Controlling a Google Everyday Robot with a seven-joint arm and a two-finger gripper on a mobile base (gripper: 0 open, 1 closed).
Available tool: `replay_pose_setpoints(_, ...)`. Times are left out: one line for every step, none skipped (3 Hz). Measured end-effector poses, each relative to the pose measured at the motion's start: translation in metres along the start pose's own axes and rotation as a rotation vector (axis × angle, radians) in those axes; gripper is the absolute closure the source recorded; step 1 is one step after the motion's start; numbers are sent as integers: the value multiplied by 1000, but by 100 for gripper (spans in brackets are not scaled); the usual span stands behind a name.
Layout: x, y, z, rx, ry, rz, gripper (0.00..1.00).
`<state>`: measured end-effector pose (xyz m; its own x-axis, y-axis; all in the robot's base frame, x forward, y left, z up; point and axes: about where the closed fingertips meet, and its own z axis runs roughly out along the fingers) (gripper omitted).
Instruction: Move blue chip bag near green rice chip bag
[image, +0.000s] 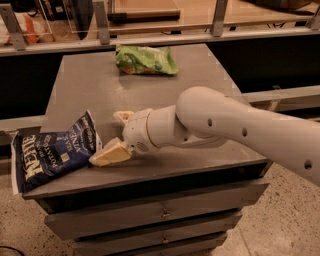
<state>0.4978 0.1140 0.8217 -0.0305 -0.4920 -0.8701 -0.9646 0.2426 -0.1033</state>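
"KETTLE": blue chip bag (52, 157) (claw (114, 136) beside)

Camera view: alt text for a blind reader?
The robot's gripper sits open at the right edge of the blue chip bag, at the front left of the grey table. The green rice chip bag lies at the far edge.
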Motion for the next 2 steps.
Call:
replay_pose_setpoints(-12, -2, -18, 21, 16, 41, 0)
replay_pose_setpoints(-33, 1, -46, 49, 41, 99, 0)
